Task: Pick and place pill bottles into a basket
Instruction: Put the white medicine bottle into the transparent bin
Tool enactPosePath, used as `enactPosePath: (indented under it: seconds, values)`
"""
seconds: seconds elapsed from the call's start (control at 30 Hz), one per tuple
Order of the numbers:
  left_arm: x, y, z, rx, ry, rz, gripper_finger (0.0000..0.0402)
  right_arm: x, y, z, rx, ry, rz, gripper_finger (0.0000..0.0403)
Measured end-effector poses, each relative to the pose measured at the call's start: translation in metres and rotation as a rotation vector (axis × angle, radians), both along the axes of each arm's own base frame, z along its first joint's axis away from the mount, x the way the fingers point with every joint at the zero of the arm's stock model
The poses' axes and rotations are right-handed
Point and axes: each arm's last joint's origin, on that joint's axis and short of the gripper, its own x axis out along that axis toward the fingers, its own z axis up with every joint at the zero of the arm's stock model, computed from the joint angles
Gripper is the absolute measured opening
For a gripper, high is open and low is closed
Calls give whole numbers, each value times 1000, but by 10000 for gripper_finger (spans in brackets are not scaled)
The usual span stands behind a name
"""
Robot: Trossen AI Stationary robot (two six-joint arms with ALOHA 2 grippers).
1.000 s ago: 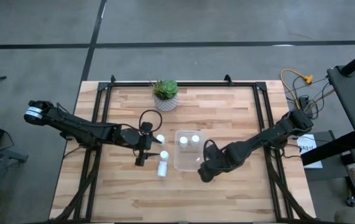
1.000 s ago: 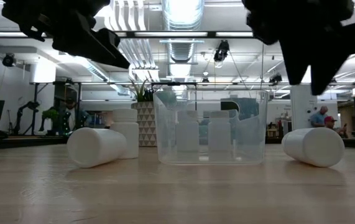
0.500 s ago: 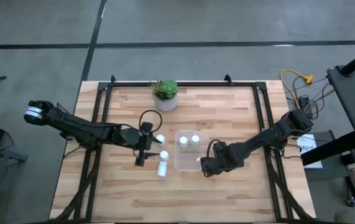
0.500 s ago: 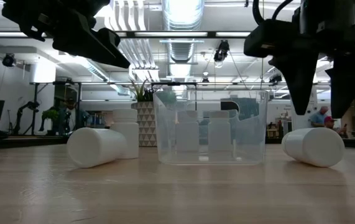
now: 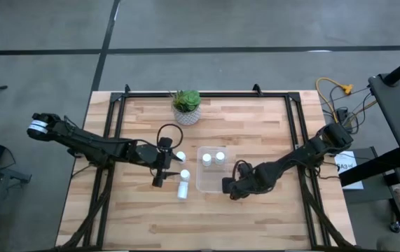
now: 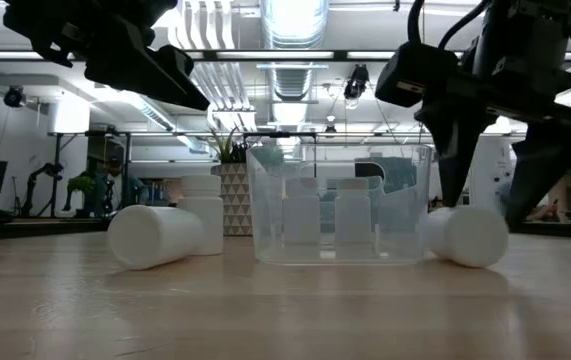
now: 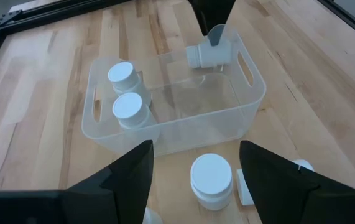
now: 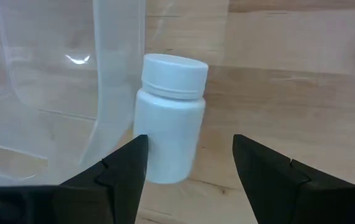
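the clear basket (image 5: pixel 212 168) is seen mid-table, with two pill bottles standing upright inside at its far end (image 5: pixel 207 158) (image 5: pixel 220 157); the rest of the basket floor is bare.

the right end effector (image 5: pixel 232 187) is lowered just outside the basket's right wall, near its front corner. its fingers are spread wide and a lying pill bottle (image 8: pixel 168 118) is straddled between them, with a gap on one side only, so nothing is gripped. in the low view this bottle (image 6: pixel 464 236) lies on the table touching or nearly touching the basket wall (image 6: pixel 265 200); which of the two cannot be told. the basket wall stands right beside one finger (image 8: pixel 112 171), so that side is tight.

the left end effector (image 5: pixel 159 171) is held above the table to the left of the basket, fingers spread, nothing held. three more bottles are found on that side: two upright (image 5: pixel 180 157) by the fingertips, one lying on its side (image 5: pixel 183 184) between the end effector and the basket. in the left wrist view an upright bottle (image 7: pixel 211 180) sits just outside the basket's near wall, between the fingers' line of sight and the basket.

a potted plant (image 5: pixel 186 105) stands at the far edge of the table, well apart from the work. a looped black cable (image 5: pixel 169 133) lies between the plant and the left arm.
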Motion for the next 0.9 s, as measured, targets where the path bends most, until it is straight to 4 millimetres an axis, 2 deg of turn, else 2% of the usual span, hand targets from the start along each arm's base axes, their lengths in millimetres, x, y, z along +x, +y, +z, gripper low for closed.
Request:
enactPosePath:
  seconds: [0.43,0.6,0.9]
  values:
    - [0,0,-1,1,6,0,221,-8,-3,-11,-18,45,5,224]
    - [0,0,-2,1,8,0,221,-9,-4,-12,-41,50,82,224]
    - [0,0,-2,1,9,0,221,-15,-6,-18,-32,86,89,224]
